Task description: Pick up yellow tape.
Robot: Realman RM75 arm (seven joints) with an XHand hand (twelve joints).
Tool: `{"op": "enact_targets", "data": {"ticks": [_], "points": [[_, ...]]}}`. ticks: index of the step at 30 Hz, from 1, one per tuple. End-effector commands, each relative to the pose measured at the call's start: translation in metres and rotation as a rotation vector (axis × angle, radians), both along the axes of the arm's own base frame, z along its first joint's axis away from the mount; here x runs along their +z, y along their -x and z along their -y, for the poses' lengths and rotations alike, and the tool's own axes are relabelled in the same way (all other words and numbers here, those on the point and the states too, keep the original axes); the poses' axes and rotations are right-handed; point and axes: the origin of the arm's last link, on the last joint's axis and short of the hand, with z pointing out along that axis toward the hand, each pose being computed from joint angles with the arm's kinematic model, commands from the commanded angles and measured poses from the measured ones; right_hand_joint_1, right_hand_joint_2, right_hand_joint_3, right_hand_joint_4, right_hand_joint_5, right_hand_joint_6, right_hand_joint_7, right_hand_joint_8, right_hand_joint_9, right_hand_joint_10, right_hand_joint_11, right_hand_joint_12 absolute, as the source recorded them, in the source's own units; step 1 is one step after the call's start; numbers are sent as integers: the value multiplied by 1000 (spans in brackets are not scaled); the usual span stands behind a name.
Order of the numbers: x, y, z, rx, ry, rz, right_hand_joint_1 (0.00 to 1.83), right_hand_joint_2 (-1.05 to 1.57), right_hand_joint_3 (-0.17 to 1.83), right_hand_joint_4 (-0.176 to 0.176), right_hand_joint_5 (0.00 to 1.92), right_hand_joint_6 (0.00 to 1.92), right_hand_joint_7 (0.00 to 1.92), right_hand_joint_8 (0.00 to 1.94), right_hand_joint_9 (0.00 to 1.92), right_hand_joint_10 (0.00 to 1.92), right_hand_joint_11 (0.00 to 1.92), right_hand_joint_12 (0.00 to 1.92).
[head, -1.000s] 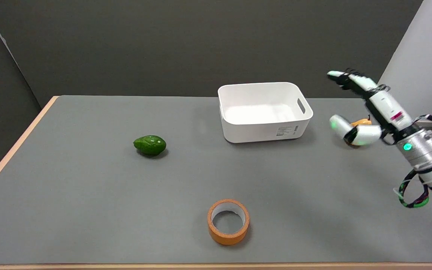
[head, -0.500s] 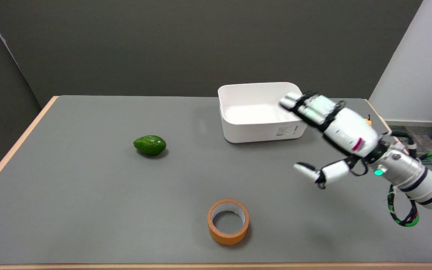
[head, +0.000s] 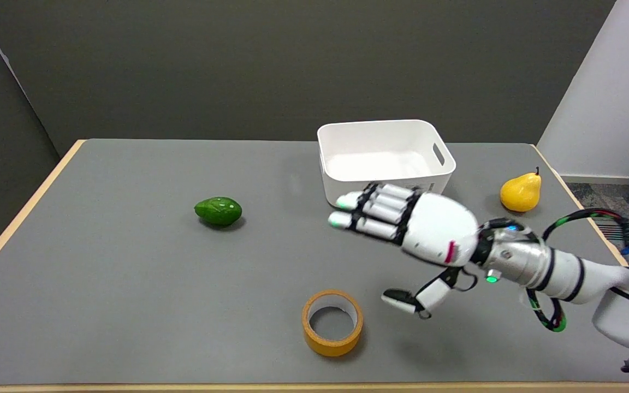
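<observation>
The yellow tape (head: 332,323), a roll with a pale inner core, lies flat near the table's front edge, a little right of centre. My right hand (head: 413,234) hovers above the table, up and to the right of the roll, palm down. Its fingers (head: 366,210) stretch out flat toward the left, and the thumb (head: 407,300) hangs below, just right of the tape. The hand holds nothing and does not touch the roll.
A white bin (head: 384,161) stands at the back, right behind the hand. A green avocado (head: 218,211) lies at the left middle. A yellow pear (head: 521,191) stands at the right, near the table's edge (head: 571,191).
My right hand has swung in from the far right, moving left and down across the table toward the tape. This uncovered the pear. The tape has not moved.
</observation>
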Motion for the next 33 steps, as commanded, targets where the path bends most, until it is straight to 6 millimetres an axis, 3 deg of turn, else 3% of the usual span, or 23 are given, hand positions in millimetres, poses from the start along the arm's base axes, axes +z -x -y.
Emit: {"op": "enact_targets", "data": {"ticks": [1, 15, 25, 27, 33], "points": [[-56, 39, 3, -37, -170, -305, 566, 478, 930, 68, -1, -1, 0, 64, 33, 401, 58, 1002], [-67, 37, -6, -32, -182, -304, 581, 461, 909, 52, -1, -1, -1, 16, 21, 381, 42, 1004], [-77, 51, 0, -43, -134, -287, 578, 469, 915, 39, -1, -1, -1, 49, 17, 393, 34, 1031], [-81, 56, 1, -42, -137, -292, 568, 488, 943, 35, -1, -1, -1, 57, 12, 410, 85, 913], [-88, 60, 1, -52, -150, -283, 560, 493, 947, 36, -1, -1, 1, 61, 17, 437, 87, 929]]}}
